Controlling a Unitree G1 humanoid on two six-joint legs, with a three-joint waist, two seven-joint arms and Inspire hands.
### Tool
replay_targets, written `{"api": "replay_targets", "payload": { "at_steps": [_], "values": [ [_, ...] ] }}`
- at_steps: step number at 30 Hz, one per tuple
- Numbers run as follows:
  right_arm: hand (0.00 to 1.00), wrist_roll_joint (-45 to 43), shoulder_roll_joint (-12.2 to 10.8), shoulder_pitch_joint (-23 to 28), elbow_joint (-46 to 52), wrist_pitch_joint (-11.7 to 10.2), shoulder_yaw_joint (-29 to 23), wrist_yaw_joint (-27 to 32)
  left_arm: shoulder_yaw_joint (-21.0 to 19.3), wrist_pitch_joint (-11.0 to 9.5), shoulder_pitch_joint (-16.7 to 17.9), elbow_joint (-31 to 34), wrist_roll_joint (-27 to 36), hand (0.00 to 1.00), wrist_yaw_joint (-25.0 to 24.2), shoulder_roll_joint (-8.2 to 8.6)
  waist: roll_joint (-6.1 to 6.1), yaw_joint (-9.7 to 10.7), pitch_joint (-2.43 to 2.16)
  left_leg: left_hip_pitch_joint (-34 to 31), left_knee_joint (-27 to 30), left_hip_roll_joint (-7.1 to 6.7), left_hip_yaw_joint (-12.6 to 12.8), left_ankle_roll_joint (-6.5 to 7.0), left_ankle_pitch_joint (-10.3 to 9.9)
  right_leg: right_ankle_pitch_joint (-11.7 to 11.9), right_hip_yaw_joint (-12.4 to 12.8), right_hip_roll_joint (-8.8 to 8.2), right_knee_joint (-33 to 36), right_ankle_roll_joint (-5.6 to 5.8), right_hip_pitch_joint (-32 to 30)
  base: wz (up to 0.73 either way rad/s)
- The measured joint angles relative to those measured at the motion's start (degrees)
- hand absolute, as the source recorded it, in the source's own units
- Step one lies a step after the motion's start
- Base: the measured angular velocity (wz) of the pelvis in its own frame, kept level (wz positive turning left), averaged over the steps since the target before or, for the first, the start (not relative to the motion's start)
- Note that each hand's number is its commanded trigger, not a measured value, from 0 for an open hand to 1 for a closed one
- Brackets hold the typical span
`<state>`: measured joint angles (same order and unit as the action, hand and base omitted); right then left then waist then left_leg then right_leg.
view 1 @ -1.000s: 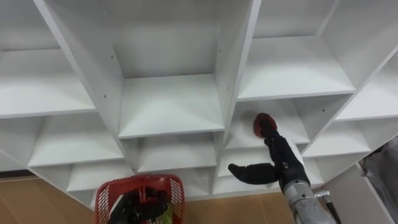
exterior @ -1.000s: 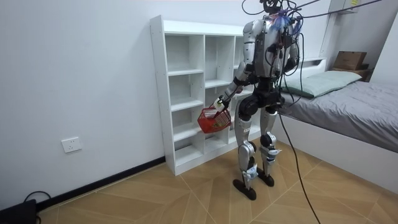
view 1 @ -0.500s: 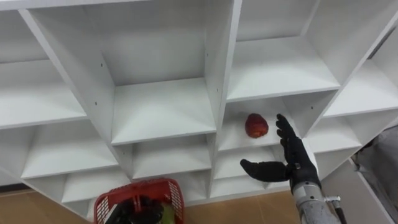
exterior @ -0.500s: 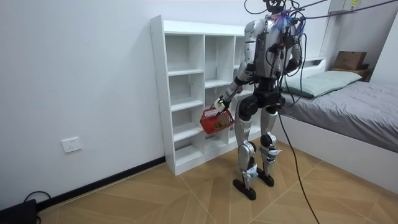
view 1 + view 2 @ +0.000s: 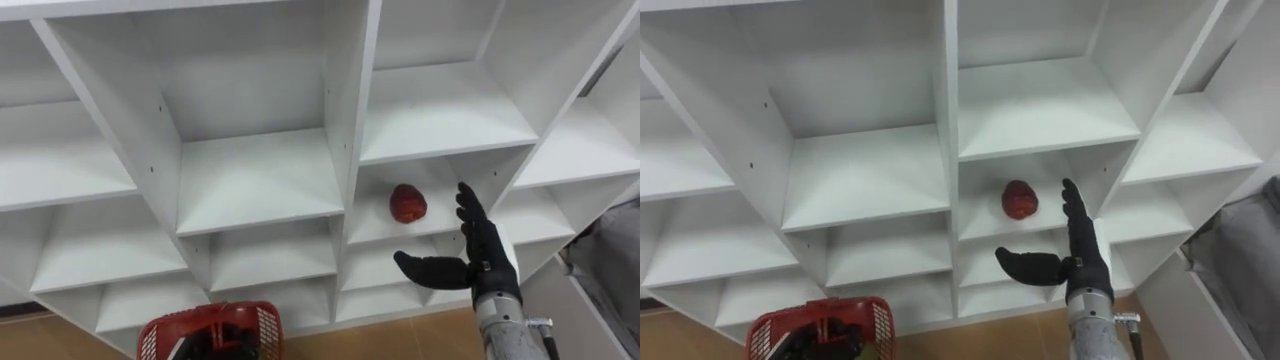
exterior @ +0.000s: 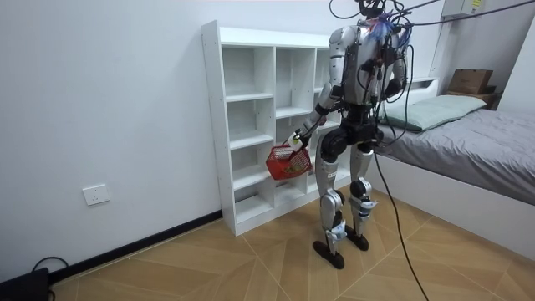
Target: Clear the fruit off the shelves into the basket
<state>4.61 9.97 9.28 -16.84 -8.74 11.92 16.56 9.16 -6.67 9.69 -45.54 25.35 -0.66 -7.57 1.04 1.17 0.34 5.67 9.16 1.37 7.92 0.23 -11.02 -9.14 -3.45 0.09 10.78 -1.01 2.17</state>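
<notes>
A red fruit [image 5: 407, 203] [image 5: 1019, 199] lies on a shelf of the white closet [image 5: 260, 180] [image 6: 251, 125], in the middle column's compartment just right of the upright divider. My right hand [image 5: 490, 265] [image 5: 1080, 262] is open just right of and below the fruit, fingers straight up and thumb spread left, not touching it. A red mesh basket [image 5: 262, 325] [image 5: 872, 318] [image 6: 287, 160] hangs low on the left from my left hand [image 6: 294, 142], which is curled round its handle. Dark shapes and a bit of green show inside the basket.
I stand facing the closet on a wooden floor. A bed [image 6: 476, 134] with a cardboard box [image 6: 471, 80] behind it lies at the room view's right. The other closet compartments in view hold nothing. A wall socket [image 6: 98, 194] sits low on the wall.
My right hand has come away from the red fruit, which it partly covered before, and now stands lower and to its right. The fruit stays on the shelf. The view has shifted slightly.
</notes>
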Motion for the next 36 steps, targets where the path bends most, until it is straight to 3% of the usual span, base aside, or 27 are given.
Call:
{"api": "replay_targets", "payload": {
  "at_steps": [9,15,22,25,29,36],
  "values": [
    [0.0,-0.2,0.2,0.0,0.0,0.0,-0.9,1.1,0.0,0.0,0.5,0.1,-0.1,1.0,-0.3,-0.09,0.83,-0.3,0.22,0.0,0.1,-0.01,-0.3,0.0,0.0,0.0,-1.3,-0.33,-0.2,-0.01,0.7,0.03],
    [0.0,-0.5,2.5,-0.5,-1.8,0.0,-1.1,1.3,0.0,0.1,1.0,0.1,0.3,1.0,-1.5,-0.36,0.96,-1.5,0.27,0.0,0.5,-0.05,-0.9,0.0,0.0,0.0,-1.5,-0.4,0.0,-0.03,0.6,0.02],
    [0.0,-1.1,3.7,-5.7,-8.2,0.0,-3.0,3.5,-0.2,0.4,1.1,0.3,-0.2,1.0,-2.9,-2.22,1.05,-1.9,0.28,-4.1,3.6,-0.32,-3.4,0.01,0.0,-0.7,-4.2,-1.2,2.7,-0.42,-1.9,0.18],
    [0.0,-1.0,4.1,-10.0,-13.4,-0.1,-4.2,3.5,-1.1,0.4,1.1,0.3,-0.3,1.0,-3.6,-2.44,1.31,-2.1,0.49,-5.8,4.7,-0.33,-4.0,-0.01,0.0,-1.3,-4.8,-1.83,4.2,-0.65,-3.5,0.16],
    [0.0,-0.9,6.1,-11.5,-14.7,-0.3,-4.5,3.8,-1.7,0.3,1.1,0.2,-0.1,1.0,-4.2,-2.65,1.73,-3.1,0.7,-7.3,6.6,-0.59,-5.3,-0.15,-0.1,-2.2,-5.3,-2.18,6.1,-0.69,-4.9,0.19],
    [0.0,-2.6,6.5,-14.1,-18.1,-1.3,-6.4,3.9,-2.3,0.4,1.4,0.2,-0.5,1.0,-5.1,-2.74,1.92,-4.7,0.56,-12.9,11.9,-0.06,-6.8,-0.59,-1.2,-2.8,-7.7,-2.37,9.2,-1.51,-8.3,0.11]
  ]
}}
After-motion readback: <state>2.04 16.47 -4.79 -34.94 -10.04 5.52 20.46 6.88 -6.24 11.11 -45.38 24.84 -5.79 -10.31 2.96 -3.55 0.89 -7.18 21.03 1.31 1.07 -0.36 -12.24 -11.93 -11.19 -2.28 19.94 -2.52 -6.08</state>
